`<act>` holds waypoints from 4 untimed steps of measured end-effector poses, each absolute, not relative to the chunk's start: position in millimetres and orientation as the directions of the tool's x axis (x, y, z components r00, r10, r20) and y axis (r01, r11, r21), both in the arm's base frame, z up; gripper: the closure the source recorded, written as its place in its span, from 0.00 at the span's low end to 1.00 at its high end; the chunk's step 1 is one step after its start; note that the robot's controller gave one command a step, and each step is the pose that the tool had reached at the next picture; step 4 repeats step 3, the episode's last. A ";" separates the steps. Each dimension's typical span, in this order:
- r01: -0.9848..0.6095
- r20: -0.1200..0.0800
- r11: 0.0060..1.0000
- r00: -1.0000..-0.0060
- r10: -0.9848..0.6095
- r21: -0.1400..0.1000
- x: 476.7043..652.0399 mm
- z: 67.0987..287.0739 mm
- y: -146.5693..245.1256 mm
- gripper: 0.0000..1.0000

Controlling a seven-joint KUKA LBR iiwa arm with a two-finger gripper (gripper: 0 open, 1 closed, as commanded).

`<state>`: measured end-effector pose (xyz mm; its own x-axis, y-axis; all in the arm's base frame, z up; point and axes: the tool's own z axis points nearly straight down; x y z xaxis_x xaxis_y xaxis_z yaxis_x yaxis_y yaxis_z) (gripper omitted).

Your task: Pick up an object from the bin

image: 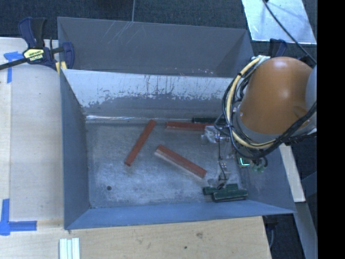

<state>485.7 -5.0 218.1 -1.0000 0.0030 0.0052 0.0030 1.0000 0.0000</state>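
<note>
My gripper point(221, 172) hangs low at the right side of the bin, below the arm's orange dome. Near the bin's front right corner is something dark green and flat; whether it is part of the gripper, or whether the gripper touches it, cannot be made out. A reddish-brown bar point(180, 162) lies slantwise on the floor to the gripper's left. Another reddish-brown bar point(184, 126) lies along the back of the floor, with a finger of the gripper point(203, 120) at its right end.
A third reddish-brown bar point(140, 142) lies slantwise left of the middle. The bin's sloped right wall is close beside the gripper. The arm's dome and cables cover the bin's right back part.
</note>
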 end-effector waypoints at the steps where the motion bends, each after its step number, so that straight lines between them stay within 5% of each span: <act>1: 0.102 0.004 0.995 -0.995 0.102 0.000 512.8 70.8 14.0 0.00; 2: 0.102 -0.003 0.995 -0.995 0.102 0.000 514.7 75.7 13.6 1.00; 3: 0.099 -0.012 0.995 -0.995 0.099 0.001 530.5 238.4 6.7 1.00; 4: 0.099 -0.012 0.995 -0.995 0.099 0.001 530.5 238.4 6.7 1.00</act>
